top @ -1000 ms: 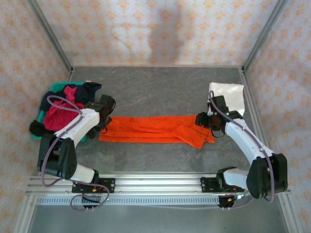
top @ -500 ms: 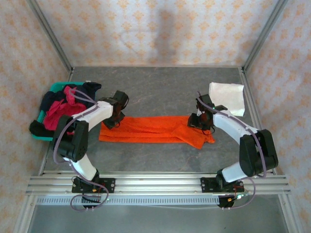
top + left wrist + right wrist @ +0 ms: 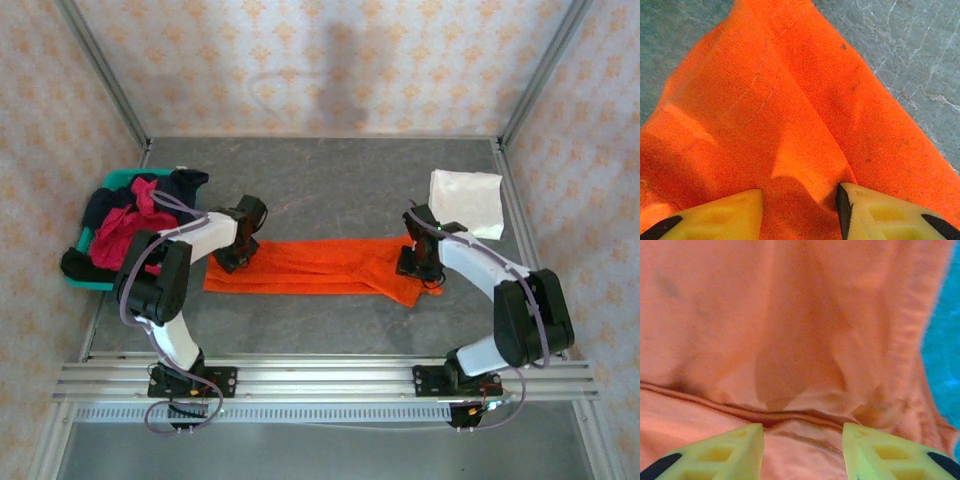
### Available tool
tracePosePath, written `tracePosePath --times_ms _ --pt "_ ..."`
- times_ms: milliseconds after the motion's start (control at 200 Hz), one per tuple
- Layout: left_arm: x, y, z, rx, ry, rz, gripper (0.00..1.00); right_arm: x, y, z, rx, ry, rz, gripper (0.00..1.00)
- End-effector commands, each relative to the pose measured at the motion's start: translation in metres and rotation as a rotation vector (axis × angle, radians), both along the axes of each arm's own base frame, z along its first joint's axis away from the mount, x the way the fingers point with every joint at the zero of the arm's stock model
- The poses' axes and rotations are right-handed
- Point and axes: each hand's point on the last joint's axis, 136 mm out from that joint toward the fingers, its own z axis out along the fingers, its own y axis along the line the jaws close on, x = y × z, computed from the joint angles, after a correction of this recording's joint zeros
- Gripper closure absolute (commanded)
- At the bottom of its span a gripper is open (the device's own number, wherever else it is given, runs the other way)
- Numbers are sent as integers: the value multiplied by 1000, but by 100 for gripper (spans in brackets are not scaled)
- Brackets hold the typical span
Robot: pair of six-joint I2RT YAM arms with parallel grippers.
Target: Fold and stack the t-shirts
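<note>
Far left: teal basket (image 3: 118,178), heaped with a crimson-pink t-shirt (image 3: 120,232) and a dark t-shirt (image 3: 185,183). Left claw (image 3: 235,262): down on the left end of the orange t-shirt (image 3: 310,265), part open over its cloth. Orange t-shirt: a long folded strip lying left to right across the middle of the counter (image 3: 330,180). Right claw (image 3: 418,268): closing on a pucker at the strip's right end. White t-shirt (image 3: 467,200): folded flat, far right.
</note>
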Motion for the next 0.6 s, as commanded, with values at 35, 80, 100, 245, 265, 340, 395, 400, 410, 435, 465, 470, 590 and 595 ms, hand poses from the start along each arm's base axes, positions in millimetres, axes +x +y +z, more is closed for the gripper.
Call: tracePosePath --times_ms 35,80,100,245,265,340,395,400,410,435,465,470,590,595 --pt "-9 4 -8 17 36 8 56 -17 -22 3 -85 23 -60 55" --pt "-9 4 -8 18 38 7 56 -19 -23 1 -86 30 -62 55" --pt "-9 4 -8 18 38 5 56 -20 -22 0 -84 31 -59 55" --pt "-9 4 -7 19 36 6 56 -19 -13 -8 -38 53 -44 62" --pt "-9 4 -7 19 36 6 56 -19 -11 -9 -34 59 -41 62" --pt "-10 4 -8 17 38 8 56 -17 -11 -9 -37 69 -39 70" --pt "-11 5 -8 19 37 11 56 -16 -13 -6 -47 56 -38 82" --pt "-11 5 -8 20 37 12 56 -16 -13 -5 -48 54 -38 83" --pt "-11 5 -7 19 38 11 56 -16 -14 -4 -51 52 -38 85" --pt "-12 5 -7 19 38 12 56 -15 -15 -1 -57 42 -37 89" --pt "-12 5 -7 20 37 12 56 -14 -16 2 -63 36 -34 93" --pt "-12 5 -7 20 37 11 56 -14 -16 3 -64 34 -33 94" --pt "-11 6 -6 24 36 10 56 -11 -21 15 -85 2 -24 100" --pt "-11 6 -6 24 36 10 56 -11 -21 15 -85 1 -24 100"
